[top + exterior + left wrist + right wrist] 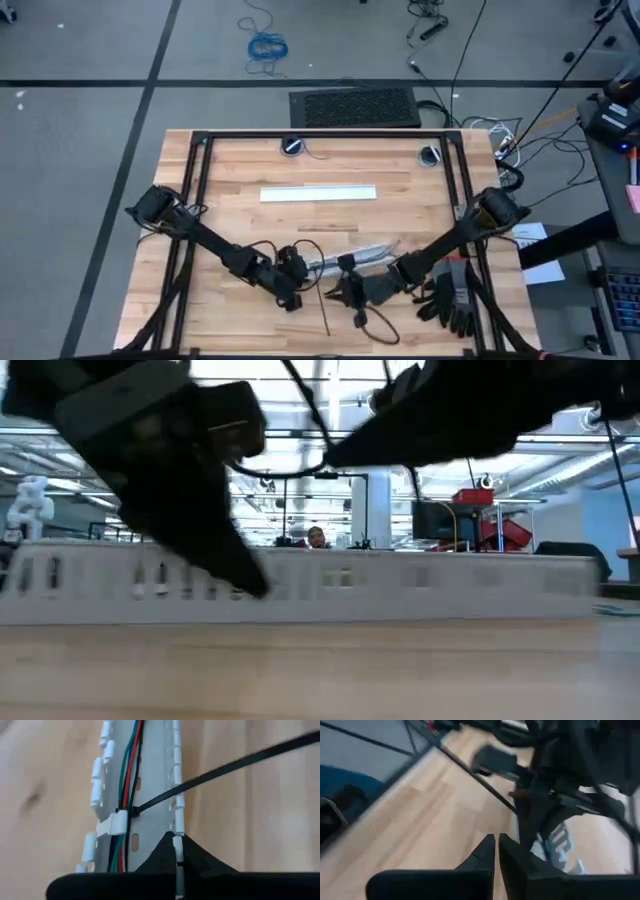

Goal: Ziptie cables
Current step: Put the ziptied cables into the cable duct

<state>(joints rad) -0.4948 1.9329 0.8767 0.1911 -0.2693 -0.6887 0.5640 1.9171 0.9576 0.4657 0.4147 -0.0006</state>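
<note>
Two dark arms meet at the near middle of the pale wooden table (250, 215) in the high view, left hand (291, 290) beside right hand (345, 295), over a white slotted strip (345, 258); a plain white strip (318, 193) lies farther back. A thin dark plastic ziptie (325, 318) trails beside them.

Low view: blurred arms show before the slotted strip.

Left wrist view: coloured thin wires (131, 780) run along the strip, a ziptie looped round them; the left hand's fingers (172, 855) straddle the strip's edge.

Right wrist view: the right hand (496, 851) is nearly closed, gripping nothing visible.
</note>
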